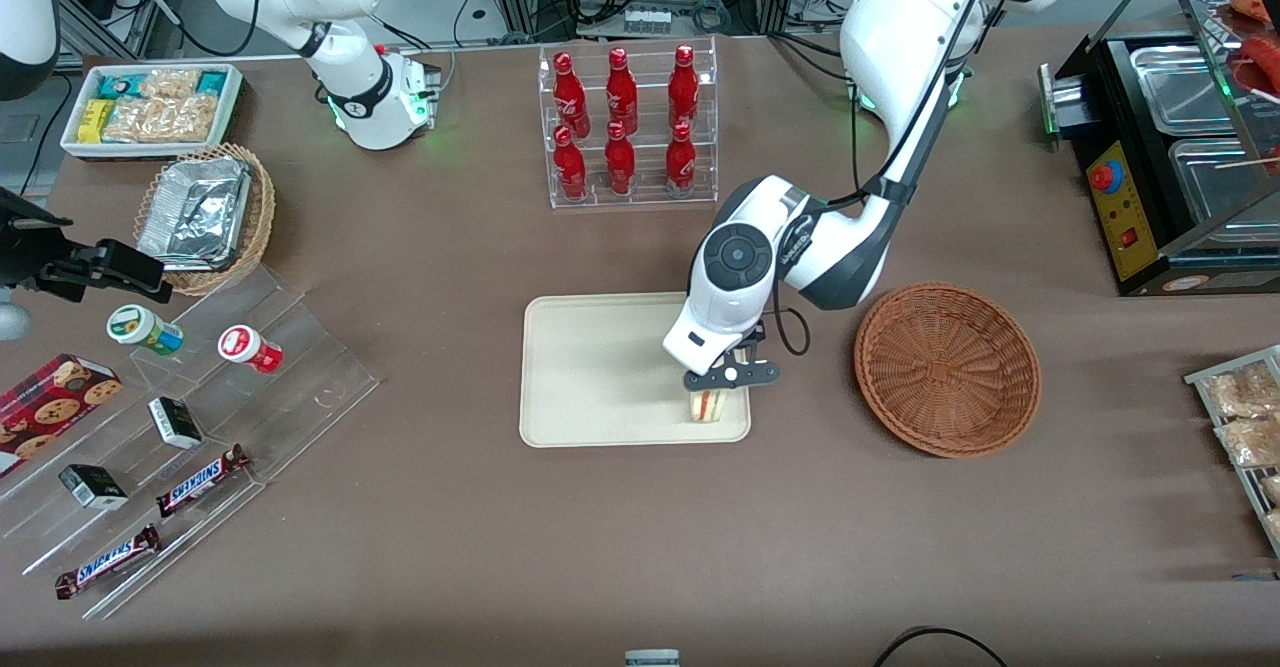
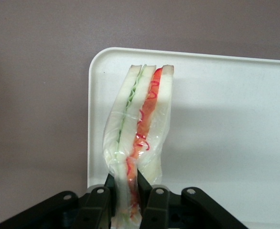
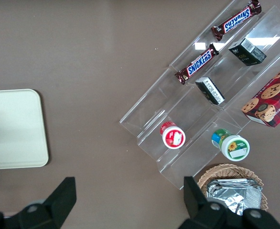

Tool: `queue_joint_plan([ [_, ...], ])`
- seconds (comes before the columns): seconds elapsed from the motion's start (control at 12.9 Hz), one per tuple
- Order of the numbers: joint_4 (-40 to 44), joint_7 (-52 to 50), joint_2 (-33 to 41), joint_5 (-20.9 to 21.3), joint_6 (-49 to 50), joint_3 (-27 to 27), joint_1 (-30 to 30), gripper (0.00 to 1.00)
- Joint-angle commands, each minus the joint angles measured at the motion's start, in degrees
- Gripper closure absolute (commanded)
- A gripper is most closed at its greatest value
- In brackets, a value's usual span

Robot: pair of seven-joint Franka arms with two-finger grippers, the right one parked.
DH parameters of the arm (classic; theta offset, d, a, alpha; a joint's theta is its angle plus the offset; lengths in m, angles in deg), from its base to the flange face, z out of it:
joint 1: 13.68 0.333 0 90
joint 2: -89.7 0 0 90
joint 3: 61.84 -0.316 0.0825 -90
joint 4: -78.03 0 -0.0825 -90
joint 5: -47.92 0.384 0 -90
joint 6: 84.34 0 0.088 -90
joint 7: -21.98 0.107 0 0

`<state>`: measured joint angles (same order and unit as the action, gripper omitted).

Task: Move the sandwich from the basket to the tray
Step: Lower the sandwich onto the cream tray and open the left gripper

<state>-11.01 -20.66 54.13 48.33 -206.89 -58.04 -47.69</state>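
Your gripper [image 1: 731, 375] hangs over the tray [image 1: 590, 367], at the tray corner nearest the front camera on the basket's side. The jaws are closed down on the sandwich [image 1: 711, 404], pinching one narrow end of the wedge; the rest of it stands out past the fingertips [image 2: 150, 198] above the tray's cream surface, close inside the rim. You cannot tell from these views whether its low end already touches the tray.

The basket [image 1: 947, 368] sits beside the tray toward the working arm's end of the worktop, and nothing shows inside it. Judged from that, the carry is nearly complete and only the set-down and release remain.

Handling notes:
- The sandwich looks wrapped in clear film; expect a slick surface that can slide between the pads.
- It appears soft. The bread bulges and narrows where the jaws squeeze it, so more force would likely crush it.
- It looks light, so it may cling to a pad on release or tip onto a flat face.
- The present hold at the end leaves the long body unsupported; it bends slightly.

You should lower until the wedge rests, then open gently. Mind the rim: it lies just beside it.
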Motion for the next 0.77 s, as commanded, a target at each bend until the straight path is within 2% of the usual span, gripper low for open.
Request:
queue_joint_plan([
  [0.0, 3.2, -0.6, -2.3, -0.1, 1.9, 0.1, -0.9, 1.0],
  [0.7, 3.7, -1.6, -5.2, 0.0, 1.5, 2.6, -1.0, 1.0],
])
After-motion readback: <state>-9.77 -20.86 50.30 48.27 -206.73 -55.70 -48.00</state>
